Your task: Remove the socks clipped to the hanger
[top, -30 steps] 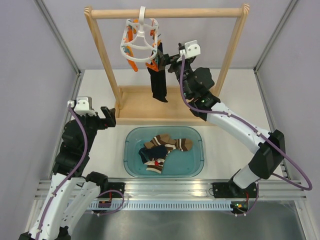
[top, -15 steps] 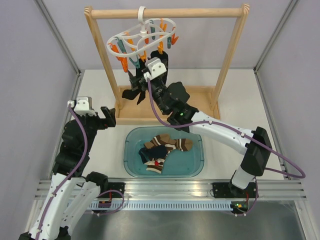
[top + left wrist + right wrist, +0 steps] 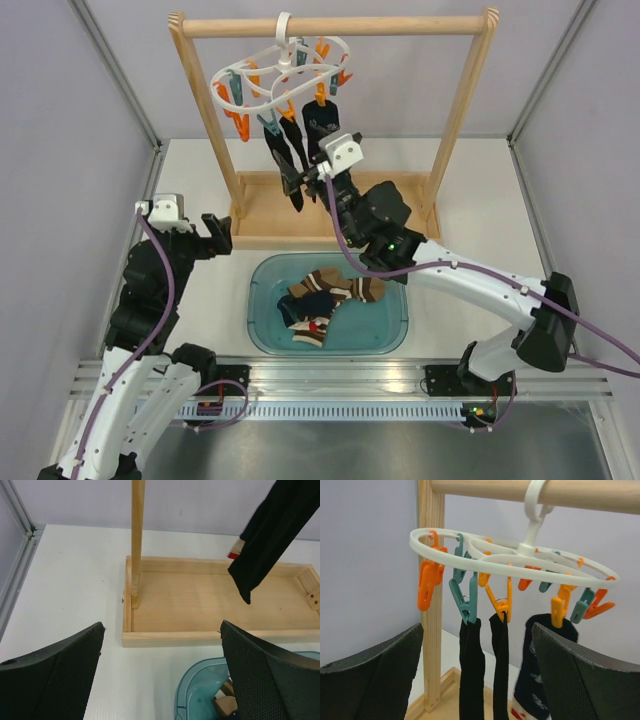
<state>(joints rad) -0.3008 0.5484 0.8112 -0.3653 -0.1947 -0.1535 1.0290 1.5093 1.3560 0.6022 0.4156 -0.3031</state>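
Note:
The white ring hanger hangs by its hook from the wooden rail, with orange and teal pegs. Three dark socks hang clipped to it. In the right wrist view the hanger fills the top; two black socks hang from a teal and an orange peg, and a navy sock with light motifs hangs from another orange peg. My right gripper is open, just in front of the black socks and not touching them. My left gripper is open and empty, high over the table. Several socks lie in the teal tub.
The wooden rail frame stands on a wooden tray base. The teal tub sits in front of it, and its corner shows in the left wrist view. Grey walls close both sides.
My right arm swung from the hanger's right side to its left, then back to the middle. The hanger turned on its hook and the socks swung. The left arm has not moved.

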